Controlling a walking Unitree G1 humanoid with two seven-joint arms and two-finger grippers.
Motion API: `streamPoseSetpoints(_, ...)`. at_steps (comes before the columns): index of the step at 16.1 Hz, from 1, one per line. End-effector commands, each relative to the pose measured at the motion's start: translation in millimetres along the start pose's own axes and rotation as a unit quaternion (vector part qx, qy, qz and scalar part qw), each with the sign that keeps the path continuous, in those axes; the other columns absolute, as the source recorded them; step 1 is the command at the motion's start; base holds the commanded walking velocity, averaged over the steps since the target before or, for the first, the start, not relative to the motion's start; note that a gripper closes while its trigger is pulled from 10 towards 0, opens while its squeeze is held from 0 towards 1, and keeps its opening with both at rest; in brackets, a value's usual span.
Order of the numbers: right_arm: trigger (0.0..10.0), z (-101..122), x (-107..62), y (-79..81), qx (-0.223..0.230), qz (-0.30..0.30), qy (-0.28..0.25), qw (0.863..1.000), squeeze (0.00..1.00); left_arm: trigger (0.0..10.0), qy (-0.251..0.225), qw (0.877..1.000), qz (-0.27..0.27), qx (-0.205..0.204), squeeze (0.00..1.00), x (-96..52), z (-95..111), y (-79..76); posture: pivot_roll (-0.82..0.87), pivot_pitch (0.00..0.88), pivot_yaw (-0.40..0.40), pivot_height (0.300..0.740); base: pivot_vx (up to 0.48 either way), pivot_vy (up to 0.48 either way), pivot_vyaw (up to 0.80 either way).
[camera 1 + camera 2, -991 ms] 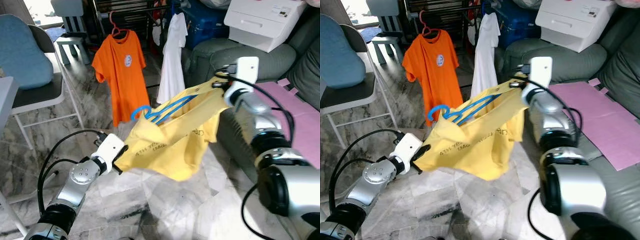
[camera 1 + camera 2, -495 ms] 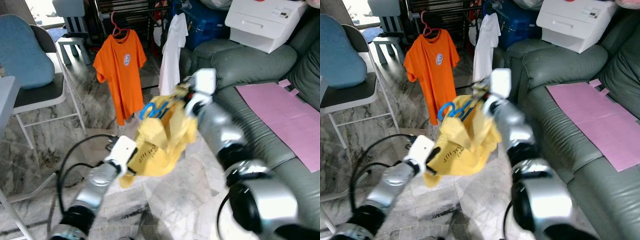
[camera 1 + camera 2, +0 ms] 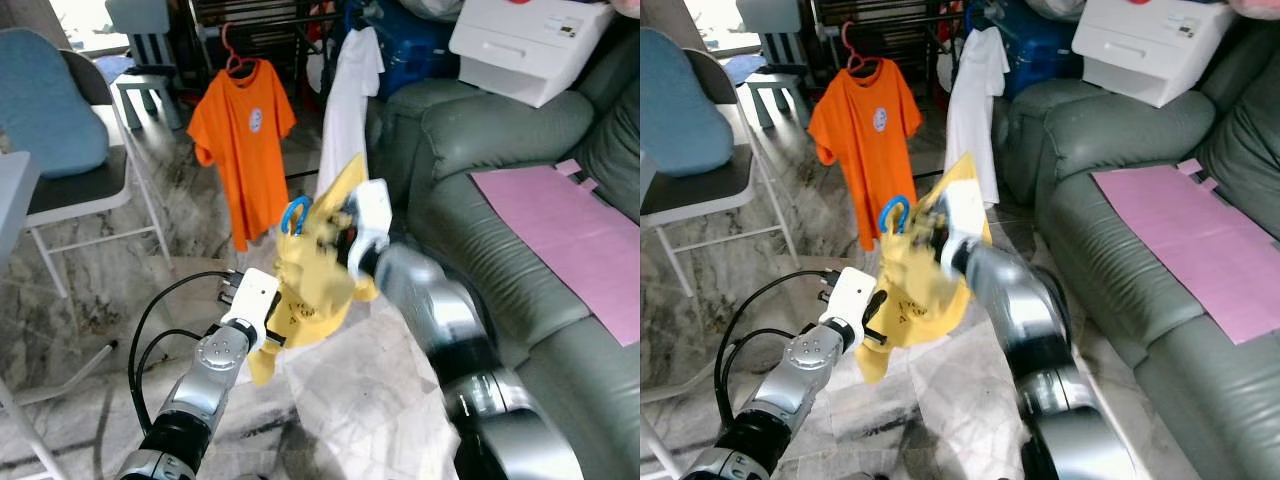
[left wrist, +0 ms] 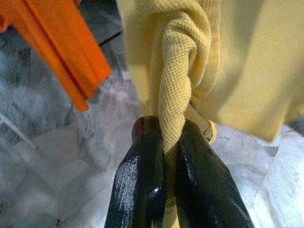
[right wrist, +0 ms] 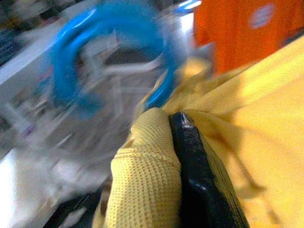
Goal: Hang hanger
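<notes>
**Two end effectors hold one yellow T-shirt on a blue hanger**

Two black fingers of the left end effector (image 4: 168,142) are pinched tight on a twisted fold of the yellow T-shirt (image 3: 318,275), the cloth squeezed between them at the garment's lower edge. Up at the shirt's neck, the right end effector (image 3: 345,235) grips bunched yellow fabric just below the hook of the blue hanger (image 5: 102,57); one black finger (image 5: 197,166) presses against the cloth, and the picture there is blurred. The blue hook pokes out above the shirt's collar (image 3: 296,212).

Between both arms the shirt hangs crumpled in the air over the marble floor (image 3: 340,410), with one corner sticking upward. Beyond it, an orange T-shirt (image 3: 243,130) hangs on a pink hanger (image 3: 233,57) from a dark clothes rack (image 3: 250,20), and a white garment (image 3: 343,110) hangs just beside it. A grey-green sofa (image 3: 500,150) stands on the robot's right, carrying a pink sheet (image 3: 560,225) and a white box (image 3: 525,45). A folding chair (image 3: 70,190) with a blue cushion (image 3: 45,100) stands on the left.
</notes>
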State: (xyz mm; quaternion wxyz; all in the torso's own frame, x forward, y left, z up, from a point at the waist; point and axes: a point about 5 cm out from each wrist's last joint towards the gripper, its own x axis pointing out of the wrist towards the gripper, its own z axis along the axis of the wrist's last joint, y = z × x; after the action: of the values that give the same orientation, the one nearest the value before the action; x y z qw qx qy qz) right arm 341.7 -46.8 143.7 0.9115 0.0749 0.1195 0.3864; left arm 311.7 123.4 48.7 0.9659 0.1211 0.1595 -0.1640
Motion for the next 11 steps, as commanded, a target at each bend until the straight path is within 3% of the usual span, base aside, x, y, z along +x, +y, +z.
streamPoseSetpoints(1,0.0,-9.8,0.4,18.5,-0.005,0.063,0.034,0.997,0.00,10.0,-0.043,0.999,0.017,-0.008,0.00,2.4,23.3,5.7,-0.15,0.028,0.000,0.740,0.000,0.000,0.00)
streamPoseSetpoints(2,0.0,-22.8,-8.7,20.9,-0.020,0.079,0.066,0.994,0.00,10.0,-0.042,0.999,0.019,-0.008,0.00,2.1,23.2,5.4,-0.15,0.030,0.001,0.740,0.000,0.000,0.00)
streamPoseSetpoints(4,0.0,-46.9,-27.5,4.3,-0.072,0.042,0.116,0.990,0.00,10.0,-0.041,0.999,0.017,-0.007,0.00,1.4,22.9,7.4,-0.15,0.032,0.002,0.740,0.000,0.000,0.00)
streamPoseSetpoints(5,6.0,-53.6,-34.8,-5.7,-0.111,0.020,0.128,0.985,0.00,10.0,-0.041,0.999,0.017,-0.005,0.00,1.4,23.2,10.4,-0.15,0.033,0.003,0.740,0.000,0.000,0.00)
streamPoseSetpoints(6,10.0,-56.2,-38.6,-10.4,-0.132,0.009,0.134,0.982,0.00,10.0,-0.041,0.999,0.016,-0.004,0.00,1.3,23.8,11.8,-0.15,0.033,0.003,0.740,0.000,0.000,0.00)
streamPoseSetpoints(7,10.0,-58.6,-49.4,-18.4,-0.163,-0.014,0.149,0.975,1.00,10.0,-0.043,0.999,0.009,0.002,0.00,1.3,26.5,14.6,-0.15,0.034,0.005,0.740,0.000,0.000,0.00)
streamPoseSetpoints(10,10.0,-49.6,-64.0,-32.9,-0.331,-0.032,0.123,0.935,1.00,10.0,-0.063,0.997,-0.021,0.025,0.00,-1.2,37.2,24.6,-0.15,0.037,0.003,0.740,0.000,0.000,0.00)
streamPoseSetpoints(11,10.0,-39.6,-68.0,-31.8,-0.334,-0.016,0.090,0.938,1.00,10.0,-0.072,0.996,-0.029,0.035,0.00,-3.4,38.9,33.4,-0.15,0.038,0.002,0.740,0.000,0.000,0.00)
